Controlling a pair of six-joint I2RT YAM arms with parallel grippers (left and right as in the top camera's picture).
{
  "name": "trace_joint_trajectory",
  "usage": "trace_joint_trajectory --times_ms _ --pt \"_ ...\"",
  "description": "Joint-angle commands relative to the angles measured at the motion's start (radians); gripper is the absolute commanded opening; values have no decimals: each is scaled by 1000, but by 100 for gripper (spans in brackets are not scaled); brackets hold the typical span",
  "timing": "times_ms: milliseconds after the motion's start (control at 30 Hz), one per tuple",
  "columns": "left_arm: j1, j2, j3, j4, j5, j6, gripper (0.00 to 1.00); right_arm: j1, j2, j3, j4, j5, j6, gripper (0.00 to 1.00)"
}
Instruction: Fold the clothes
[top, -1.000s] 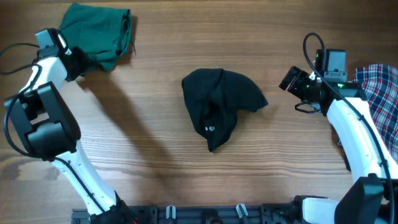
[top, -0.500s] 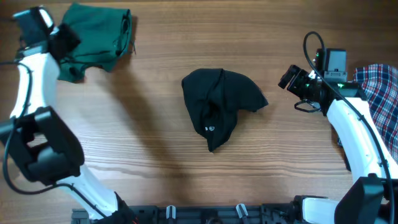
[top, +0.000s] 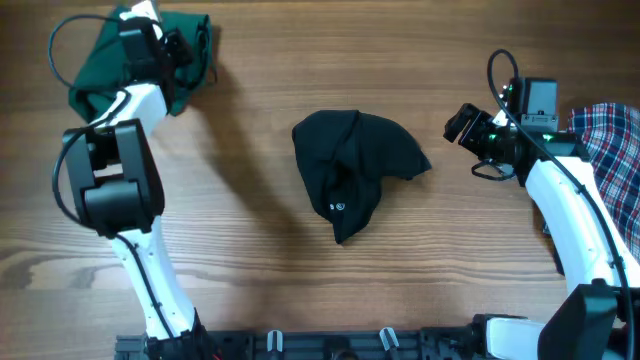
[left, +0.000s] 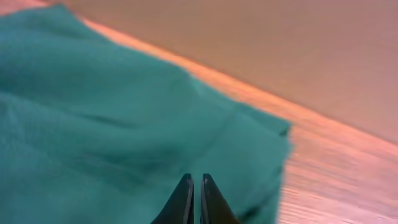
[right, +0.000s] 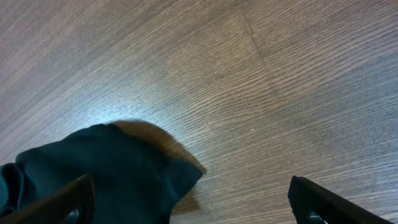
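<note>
A crumpled black garment (top: 355, 170) lies in the middle of the wooden table (top: 250, 250). A green cloth (top: 100, 85) lies bunched at the far left corner. My left gripper (top: 183, 47) hovers over the green cloth (left: 112, 124); in the left wrist view its fingers (left: 194, 182) are shut with nothing seen between them. My right gripper (top: 457, 125) is wide open and empty, just right of the black garment. In the right wrist view the garment's edge (right: 99, 180) lies by the left finger of my right gripper (right: 193, 205).
A red, white and blue plaid cloth (top: 612, 150) lies at the right edge, behind the right arm. Bare wood surrounds the black garment on all sides. Black fixtures (top: 330, 342) line the near edge.
My left arm has swung up and to the right, from the left side of the green cloth to above it. The right arm and the black garment have barely moved.
</note>
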Motion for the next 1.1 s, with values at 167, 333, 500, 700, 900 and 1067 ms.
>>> trace_joint_trajectory --times_ms 167,333,500,700,900,1067 --pt "39 95 2 38 -117 43 8 0 3 0 -5 -19 8 100" --pt "98 103 2 34 -145 43 8 0 3 0 -9 -19 8 100" --pt "142 99 2 10 -125 44 11 0 3 0 -7 -19 8 100" --pt "85 24 2 41 -122 126 19 0 3 0 -5 -19 8 100" --pt "9 -135 2 25 -122 126 29 0 3 0 -9 -33 8 100" --pt "-76 -397 2 -355 -68 126 32 0 -44 0 -35 -61 -7 100"
